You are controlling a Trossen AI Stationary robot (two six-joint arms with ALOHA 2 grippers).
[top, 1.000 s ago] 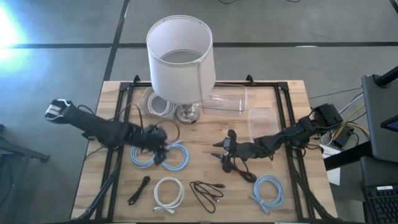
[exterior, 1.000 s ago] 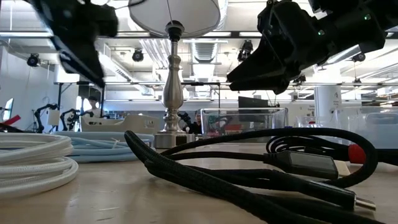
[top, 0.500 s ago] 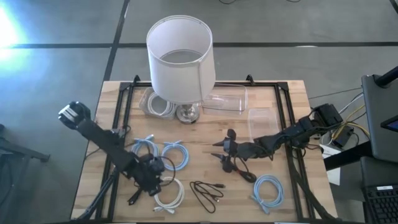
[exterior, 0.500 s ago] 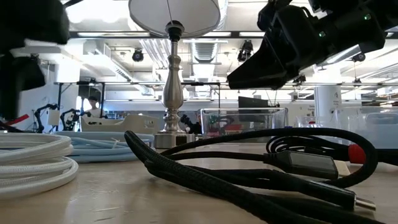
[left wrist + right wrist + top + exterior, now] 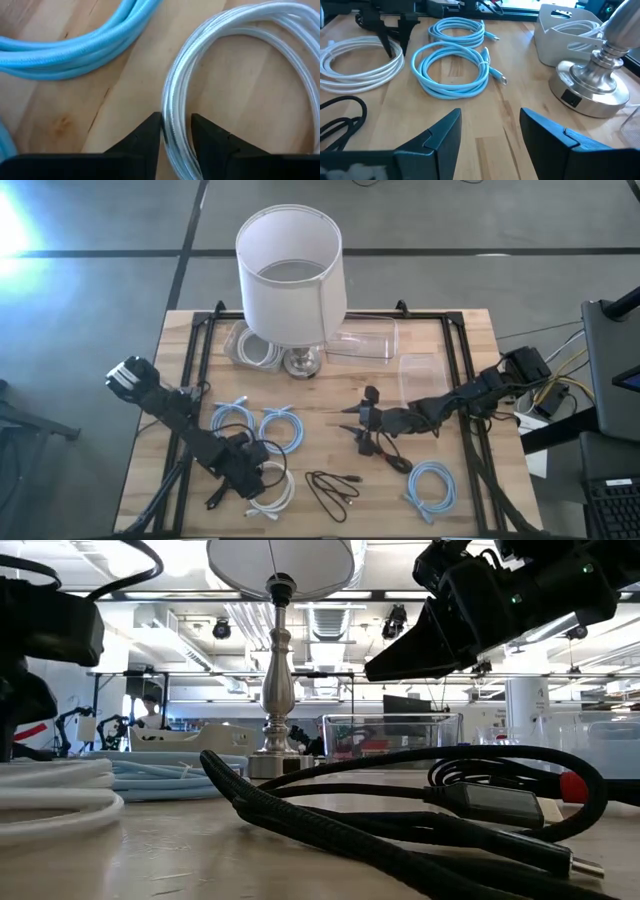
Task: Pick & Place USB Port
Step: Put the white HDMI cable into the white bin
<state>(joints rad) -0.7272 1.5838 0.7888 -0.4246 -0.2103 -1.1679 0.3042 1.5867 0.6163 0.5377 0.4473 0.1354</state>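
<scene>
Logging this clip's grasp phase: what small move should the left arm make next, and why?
Probably close the fingers. The left gripper is down at the white cable coil, its fingers straddling the coil's strands with the jaws not yet closed. The right gripper waits open mid-table.

The wooden table (image 5: 470, 500) carries cables and a lamp: the white coiled cable (image 5: 272, 490) lies straddled by the left gripper (image 5: 247, 477), a short black cable (image 5: 222, 486) just beside it, and two light-blue coils (image 5: 232, 420) (image 5: 283, 428) between that claw and the lamp base (image 5: 303, 362). A loose black cable (image 5: 333, 488) lies between the two claws — nearer the table's front edge — while another blue coil (image 5: 431, 484) rests near the right gripper (image 5: 357, 432). Beyond that claw, beside the lamp, sit a clear lid (image 5: 418, 375), a clear bin (image 5: 362, 340) and an opaque whitish bin of white cable (image 5: 255, 348).
</scene>
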